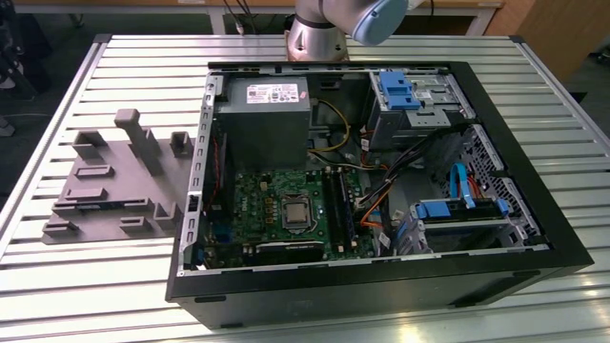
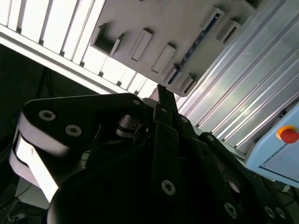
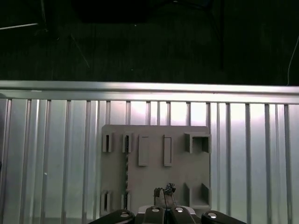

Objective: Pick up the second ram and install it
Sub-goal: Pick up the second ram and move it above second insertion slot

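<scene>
- The second ram point(image 1: 96, 206) point(image 3: 126, 170) is pictured standing on its edge in a slot of the grey tray point(image 1: 119, 168). It lies along the tray's near side and runs left to right in the exterior view.
- The tray is set on a slatted metal table point(image 1: 96, 286), just beside the open computer case point(image 1: 381, 289), on the exterior view's left of it.
- The gripper point(image 3: 163, 192) is shown in the first wrist view hanging above the tray, well apart from the ram. It is clenched shut.
- The 1 arm point(image 1: 329, 28) is seen rising at the table's far side, behind the case.
- Inside the case, long black memory sockets point(image 1: 336, 204) are seen on the green board, on the exterior view's right of the processor point(image 1: 297, 212).
- In the second wrist view the ram is caught as a dark strip among the tray's raised blocks, with a red button point(image 2: 289, 135) on a pale blue box beyond the table.
</scene>
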`<state>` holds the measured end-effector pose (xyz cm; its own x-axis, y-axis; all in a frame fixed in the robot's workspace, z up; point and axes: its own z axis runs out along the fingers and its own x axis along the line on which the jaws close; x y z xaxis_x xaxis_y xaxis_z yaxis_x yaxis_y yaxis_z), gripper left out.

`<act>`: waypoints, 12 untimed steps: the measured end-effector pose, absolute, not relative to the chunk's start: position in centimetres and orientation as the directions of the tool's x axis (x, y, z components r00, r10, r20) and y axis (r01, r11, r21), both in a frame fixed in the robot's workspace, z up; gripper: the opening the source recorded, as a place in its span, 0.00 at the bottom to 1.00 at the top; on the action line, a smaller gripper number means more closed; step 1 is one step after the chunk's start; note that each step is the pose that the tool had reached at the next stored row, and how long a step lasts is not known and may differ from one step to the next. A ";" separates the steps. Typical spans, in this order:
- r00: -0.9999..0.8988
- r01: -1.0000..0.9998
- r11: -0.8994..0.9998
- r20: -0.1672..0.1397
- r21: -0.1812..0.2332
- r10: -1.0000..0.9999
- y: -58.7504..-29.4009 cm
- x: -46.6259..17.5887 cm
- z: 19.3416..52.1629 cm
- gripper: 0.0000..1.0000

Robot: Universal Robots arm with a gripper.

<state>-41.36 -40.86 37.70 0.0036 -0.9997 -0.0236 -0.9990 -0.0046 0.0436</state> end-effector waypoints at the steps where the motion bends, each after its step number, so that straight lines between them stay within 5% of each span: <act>1: 0.009 -0.999 -0.010 -0.024 0.044 -1.000 -40.9 -41.4 37.7 0.11; 12: 0.070 -0.997 -0.071 -0.024 0.044 -0.997 -40.9 -41.4 37.7 0.11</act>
